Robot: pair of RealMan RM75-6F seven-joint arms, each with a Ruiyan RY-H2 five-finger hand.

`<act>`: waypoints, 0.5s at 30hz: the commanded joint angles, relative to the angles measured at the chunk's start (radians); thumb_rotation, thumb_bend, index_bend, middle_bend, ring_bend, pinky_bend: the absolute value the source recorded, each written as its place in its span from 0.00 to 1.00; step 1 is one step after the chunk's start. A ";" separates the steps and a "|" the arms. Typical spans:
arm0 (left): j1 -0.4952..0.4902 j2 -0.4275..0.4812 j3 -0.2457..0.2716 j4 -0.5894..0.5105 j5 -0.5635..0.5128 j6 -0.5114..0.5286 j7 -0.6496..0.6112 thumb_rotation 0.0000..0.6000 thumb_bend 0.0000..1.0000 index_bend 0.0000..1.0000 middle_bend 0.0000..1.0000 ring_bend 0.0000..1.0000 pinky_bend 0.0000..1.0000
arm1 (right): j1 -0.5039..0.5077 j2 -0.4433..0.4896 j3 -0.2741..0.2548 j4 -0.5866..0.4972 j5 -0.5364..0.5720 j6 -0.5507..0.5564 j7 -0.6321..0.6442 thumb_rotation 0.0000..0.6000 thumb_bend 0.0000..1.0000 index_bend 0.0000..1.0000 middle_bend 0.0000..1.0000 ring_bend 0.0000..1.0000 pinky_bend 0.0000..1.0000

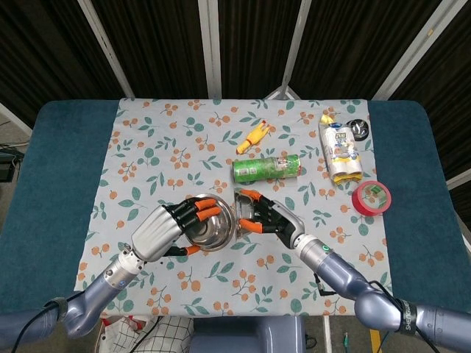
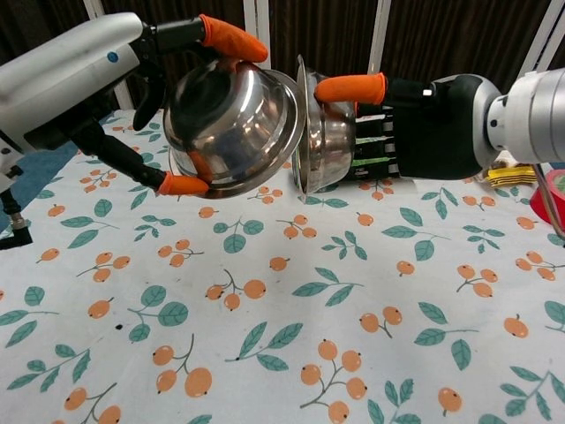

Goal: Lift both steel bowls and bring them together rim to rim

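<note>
My left hand (image 1: 163, 229) (image 2: 97, 79) grips one steel bowl (image 2: 225, 128) (image 1: 208, 229) in the air above the cloth, its mouth tilted down and toward the right. My right hand (image 1: 268, 218) (image 2: 424, 124) grips the second steel bowl (image 2: 322, 132) (image 1: 241, 213) on edge, with its mouth facing left. The two rims touch or nearly touch at one side and gape apart elsewhere. Orange fingertips wrap over both rims.
On the floral tablecloth (image 1: 147, 147) lie a green can (image 1: 266, 168), a yellow toy (image 1: 253, 137), a white packet (image 1: 341, 151) and a red tape roll (image 1: 372, 197) at the right. A small dark round object (image 1: 360, 129) sits at the back right.
</note>
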 commanded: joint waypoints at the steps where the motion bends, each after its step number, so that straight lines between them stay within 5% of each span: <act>1: -0.010 -0.012 -0.006 0.016 -0.009 -0.016 0.002 1.00 0.32 0.46 0.61 0.52 0.71 | -0.005 0.006 0.002 -0.041 -0.004 -0.001 -0.006 1.00 0.42 0.93 0.87 0.92 1.00; 15: -0.023 -0.027 0.007 0.033 0.002 -0.018 -0.011 1.00 0.33 0.46 0.61 0.52 0.71 | 0.009 0.011 -0.010 -0.107 0.028 0.040 -0.046 1.00 0.43 0.93 0.87 0.92 1.00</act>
